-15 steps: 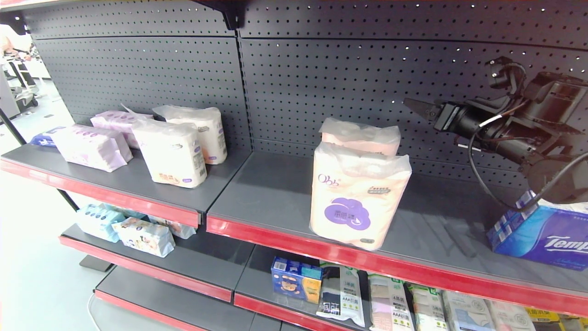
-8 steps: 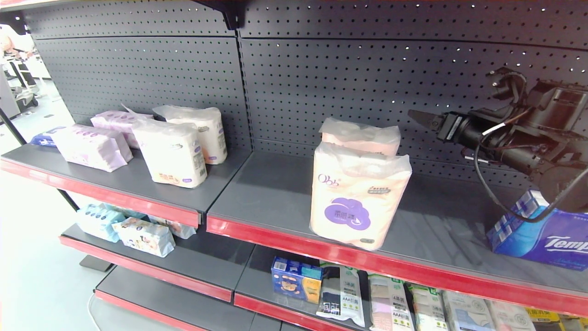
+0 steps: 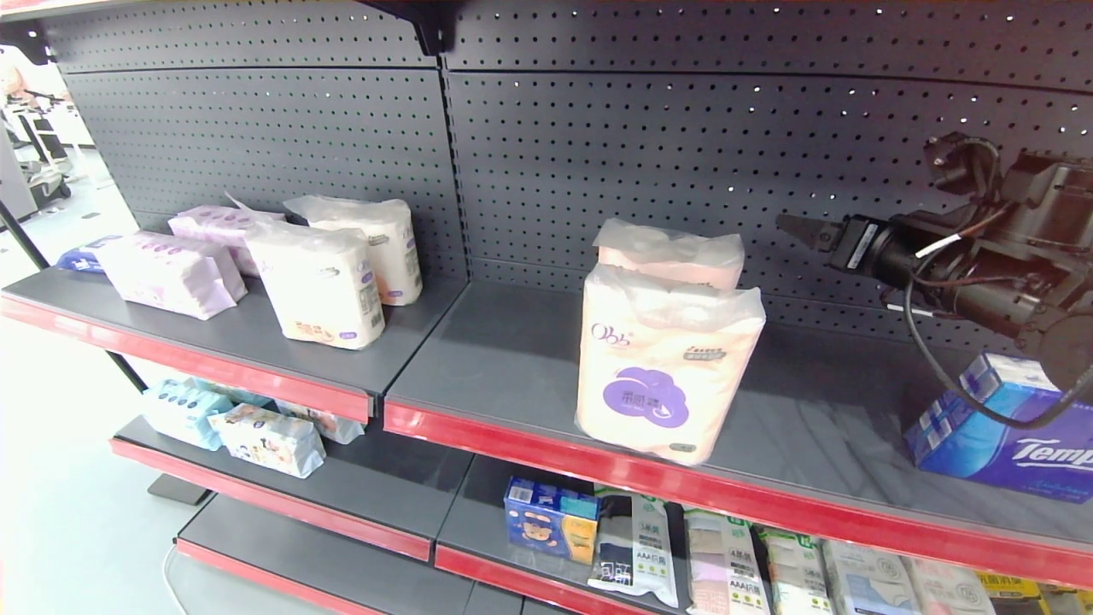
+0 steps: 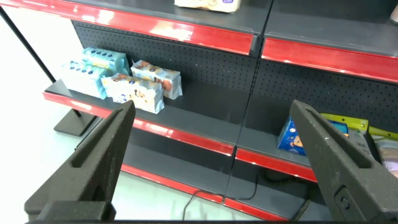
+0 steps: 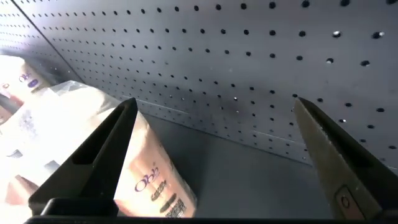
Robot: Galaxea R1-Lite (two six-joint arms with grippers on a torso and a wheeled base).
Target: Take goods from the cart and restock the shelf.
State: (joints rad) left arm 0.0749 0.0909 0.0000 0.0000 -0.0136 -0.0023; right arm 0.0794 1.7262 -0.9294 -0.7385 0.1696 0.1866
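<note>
- While its jaws stand apart and empty, the right gripper [image 3: 794, 227] hangs over the dark grey, red-edged metal shelf [image 3: 529, 359], right of the peach plastic-wrapped tissue pack [image 3: 664, 367] standing at its front edge;
- left gripper [image 4: 212, 109], spread wide, faces a lower shelf [image 4: 155, 123].

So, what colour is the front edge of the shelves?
Red. The shelf edge shows best in the head view.

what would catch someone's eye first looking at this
The tall peach tissue pack stands at the front of the dark shelf, just behind its red edge, with a second pack right behind it. To its right, the right gripper hangs open and empty before the pegboard, and a blue tissue pack sits at the shelf's far right.
</note>
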